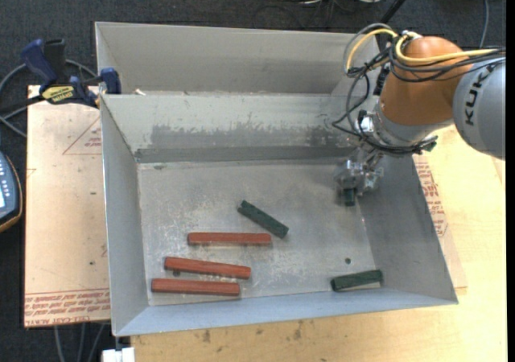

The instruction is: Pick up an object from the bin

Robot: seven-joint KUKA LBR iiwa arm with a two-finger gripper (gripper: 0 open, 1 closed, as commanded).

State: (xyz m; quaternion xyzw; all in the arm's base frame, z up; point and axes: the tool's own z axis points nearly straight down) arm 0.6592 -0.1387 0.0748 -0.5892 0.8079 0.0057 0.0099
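My jaws hang low near the bin's right wall (406, 228) and close under the back wall (241, 123), so those two slopes crowd me on that side. The floor leftward along the back wall lies bare. Toward the middle a slanted dark green block (263, 219) bars the way. Just beside it, three reddish-brown bars (208, 269) lie nearly parallel with narrow lanes between them. A second green block (356, 280) sits near the front right corner, with open floor between it and me.
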